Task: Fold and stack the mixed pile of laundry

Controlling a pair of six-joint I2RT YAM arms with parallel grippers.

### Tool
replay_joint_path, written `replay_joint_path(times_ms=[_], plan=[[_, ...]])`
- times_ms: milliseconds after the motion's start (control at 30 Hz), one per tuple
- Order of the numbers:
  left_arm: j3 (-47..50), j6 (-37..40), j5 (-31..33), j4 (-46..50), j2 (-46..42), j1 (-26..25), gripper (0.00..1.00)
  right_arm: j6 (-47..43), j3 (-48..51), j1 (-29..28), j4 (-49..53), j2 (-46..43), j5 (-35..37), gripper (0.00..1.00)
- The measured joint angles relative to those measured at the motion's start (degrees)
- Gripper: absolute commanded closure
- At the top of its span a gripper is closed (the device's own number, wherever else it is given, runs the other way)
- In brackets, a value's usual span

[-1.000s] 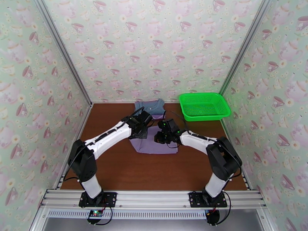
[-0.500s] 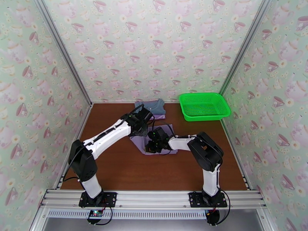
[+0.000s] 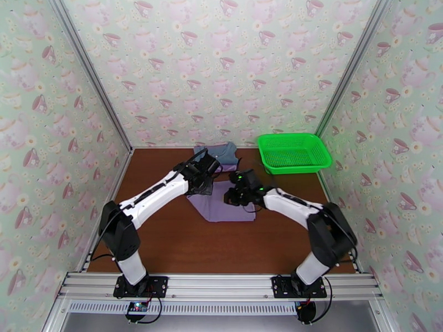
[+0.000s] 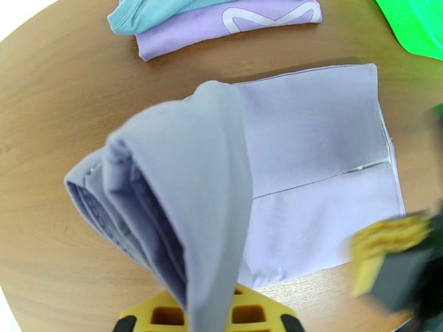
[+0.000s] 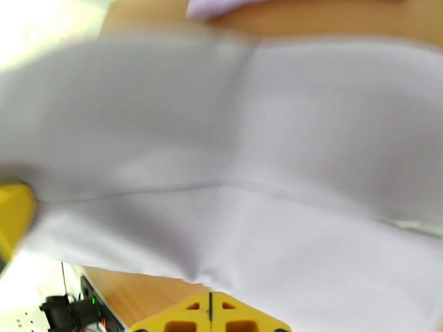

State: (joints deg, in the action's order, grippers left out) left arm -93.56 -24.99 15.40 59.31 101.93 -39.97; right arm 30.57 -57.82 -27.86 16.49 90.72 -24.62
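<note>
A pale lavender-grey garment [image 3: 228,210] lies mid-table, partly folded. My left gripper [image 3: 207,179] is shut on the garment's left part, which hangs lifted as a thick fold [image 4: 188,206] from the yellow fingers [image 4: 260,316]. The rest lies flat [image 4: 321,161]. My right gripper [image 3: 235,195] hovers low over the flat cloth [image 5: 249,161], its yellow fingertips [image 5: 238,319] shut together; the view is blurred. At the back, the dusty blue-grey garment [image 4: 166,9] rests folded on the purple shirt with a white mark [image 4: 238,20].
A green mesh basket [image 3: 294,152] stands at the back right, close to the folded stack [image 3: 220,154]. Bare brown table [image 3: 166,244] runs in front of the garment and to its left. Patterned walls close in both sides and the back.
My right arm swung its gripper left over the garment, then back right and farther from me. The left gripper edged toward the back with the lifted fold still in it.
</note>
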Motion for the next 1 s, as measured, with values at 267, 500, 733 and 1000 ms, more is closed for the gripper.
replay_joint_path(times_ms=[267, 500, 733, 1000], plan=[[-5.55, -0.07, 0.0, 0.83, 3.5, -1.29, 1.0, -3.28, 8.0, 9.31, 0.11, 6.64, -0.07, 1.0], [-14.93, -1.03, -1.25, 2.25, 10.58, -5.7, 1.0, -3.85, 8.55, 9.73, -4.76, 9.55, -1.81, 1.0], [-24.33, -4.04, -5.29, 2.1, 20.24, -9.03, 1.0, -3.85, 9.4, 9.73, -7.5, 9.73, -2.21, 1.0], [-28.3, -9.22, -10.34, -1.97, 28.68, -10.01, 1.0, -3.85, 10.29, 9.73, -8.81, 9.33, -2.36, 1.0]])
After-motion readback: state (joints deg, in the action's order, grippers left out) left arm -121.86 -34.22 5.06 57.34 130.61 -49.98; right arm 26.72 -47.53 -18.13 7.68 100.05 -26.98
